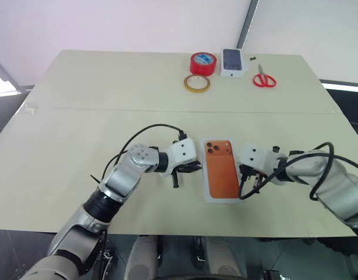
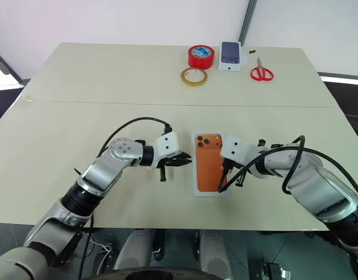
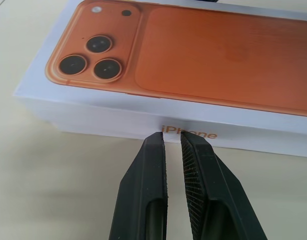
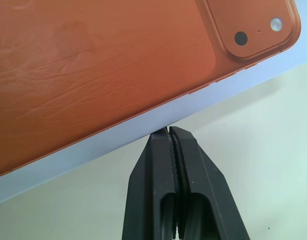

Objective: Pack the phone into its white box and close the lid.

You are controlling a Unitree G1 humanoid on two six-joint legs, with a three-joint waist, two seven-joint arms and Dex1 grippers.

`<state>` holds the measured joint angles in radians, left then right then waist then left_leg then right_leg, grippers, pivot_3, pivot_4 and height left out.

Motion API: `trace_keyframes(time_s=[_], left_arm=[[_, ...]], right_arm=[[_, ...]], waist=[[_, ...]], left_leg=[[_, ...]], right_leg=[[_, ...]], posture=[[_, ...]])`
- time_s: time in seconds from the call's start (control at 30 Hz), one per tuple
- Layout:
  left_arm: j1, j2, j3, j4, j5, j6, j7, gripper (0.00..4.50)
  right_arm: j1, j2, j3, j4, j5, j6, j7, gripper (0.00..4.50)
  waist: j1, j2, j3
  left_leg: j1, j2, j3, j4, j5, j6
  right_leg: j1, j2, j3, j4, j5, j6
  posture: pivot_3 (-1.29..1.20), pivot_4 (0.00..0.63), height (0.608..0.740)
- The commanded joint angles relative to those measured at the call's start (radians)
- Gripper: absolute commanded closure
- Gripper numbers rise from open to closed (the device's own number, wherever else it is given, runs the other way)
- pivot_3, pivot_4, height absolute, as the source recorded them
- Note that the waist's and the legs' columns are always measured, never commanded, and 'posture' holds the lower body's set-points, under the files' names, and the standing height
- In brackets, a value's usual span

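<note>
So the lid (image 1: 221, 170) is sitting flat on the beige table (image 1: 80, 134), just below the middle of the frame in the head views, orange phone print facing up with the camera-bump print at its far end; it looks fully seated, with a white side wall showing in the left wrist view and "iPhone" lettering printed along it; can't see the tray or the actual phone under it, so can't tell what's inside. The left gripper (image 1: 194, 168) comes in from the left of the frame, fingers nearly together with just a thin slit between them, nothing in them, tips right up at the lid's left side wall; whether they actually touch it I can't tell. The right gripper (image 2: 227, 170) comes in from the right, fingers (image 4: 166, 165) pressed completely together, empty, tips right at the lid's right-hand edge; contact is hard to call. Up at the top of the frame, well apart from all this: a red tape roll (image 1: 203, 63), a thinner yellowish tape ring (image 1: 197, 83) just in front of it, a small white box (image 1: 233, 62) with a dark phone pictured on top, and red-handled scissors (image 1: 263, 77) to the right of that box.
</note>
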<state>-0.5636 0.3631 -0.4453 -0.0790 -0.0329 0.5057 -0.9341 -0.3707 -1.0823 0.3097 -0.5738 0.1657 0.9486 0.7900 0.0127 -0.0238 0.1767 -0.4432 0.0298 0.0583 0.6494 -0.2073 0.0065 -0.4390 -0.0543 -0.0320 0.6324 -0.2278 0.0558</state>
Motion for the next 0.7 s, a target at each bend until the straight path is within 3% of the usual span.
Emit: trace_keyframes(time_s=[0.03,0.53,0.7], left_arm=[[-0.017,-0.025,0.037,-0.004,-0.027,0.019,0.022,3.93],[-0.021,-0.048,0.094,0.029,-0.058,0.079,0.079,3.93],[-0.029,-0.009,0.152,-0.021,-0.103,0.041,0.044,3.93]], right_arm=[[-0.019,0.009,-0.023,-0.007,-0.019,-0.015,0.002,4.45],[-0.016,0.005,-0.037,0.003,-0.027,-0.019,0.013,4.45],[0.01,-0.048,-0.115,0.01,-0.004,-0.064,0.066,4.45]], waist=[[0.0,0.0,0.0],[0.0,0.0,0.0],[0.0,0.0,0.0]], left_leg=[[0.0,0.0,0.0,0.0,0.0,0.0],[0.0,0.0,0.0,0.0,0.0,0.0],[0.0,0.0,0.0,0.0,0.0,0.0]], right_leg=[[0.0,0.0,0.0,0.0,0.0,0.0],[0.0,0.0,0.0,0.0,0.0,0.0],[0.0,0.0,0.0,0.0,0.0,0.0]], posture=[[0.0,0.15,0.74],[0.0,0.15,0.74],[0.0,0.15,0.74]])
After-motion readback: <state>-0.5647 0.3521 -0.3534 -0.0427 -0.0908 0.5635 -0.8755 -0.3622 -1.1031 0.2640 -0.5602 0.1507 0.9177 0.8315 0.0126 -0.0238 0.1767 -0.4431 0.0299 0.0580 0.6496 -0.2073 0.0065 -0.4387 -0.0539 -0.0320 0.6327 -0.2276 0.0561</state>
